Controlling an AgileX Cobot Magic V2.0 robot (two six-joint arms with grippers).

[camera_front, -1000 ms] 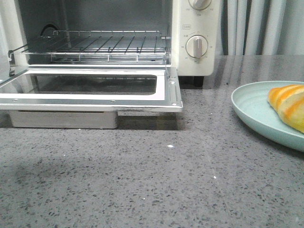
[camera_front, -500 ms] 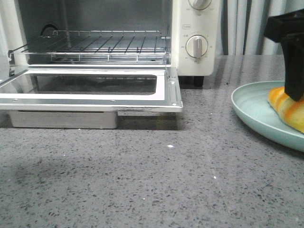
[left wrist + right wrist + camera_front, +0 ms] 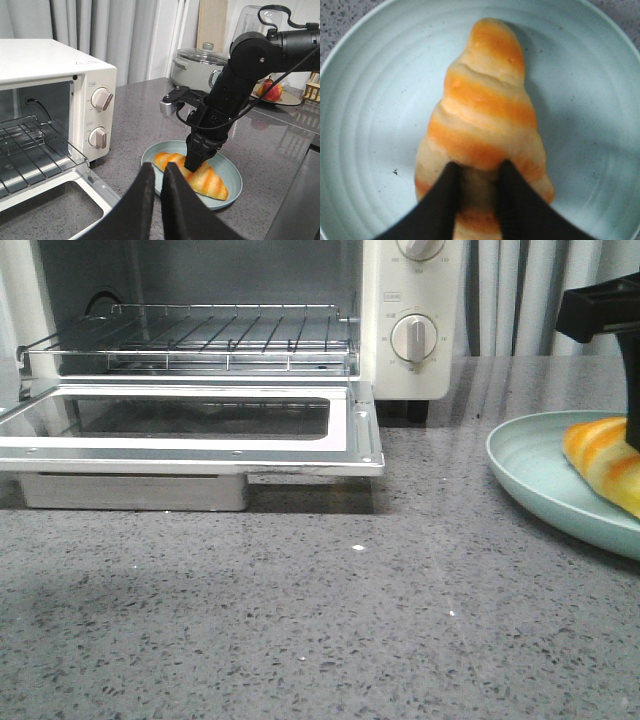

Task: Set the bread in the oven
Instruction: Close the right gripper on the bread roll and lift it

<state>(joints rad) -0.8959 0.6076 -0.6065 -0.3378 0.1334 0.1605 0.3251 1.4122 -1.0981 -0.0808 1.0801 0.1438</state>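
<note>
Bread (image 3: 485,115): lying on plate (image 3: 535,475) near the table's right edge. Right gripper (image 3: 476,192) is pinching its middle; left gripper (image 3: 156,192), pressed together, is idling. Advice: squeeze gently, lift straight, carry level toward oven (image 3: 405,320) rack (image 3: 200,335).

Front view's right edge crops the bread (image 3: 608,464), plate (image 3: 540,475) and right hand (image 3: 634,440)

Front view: low, table level, facing oven (image 3: 400,320). Left wrist: raised, looking across past own fingers. Right wrist: close, straight down. Shared: plate (image 3: 230,172) beneath right gripper (image 3: 475,175).
</note>
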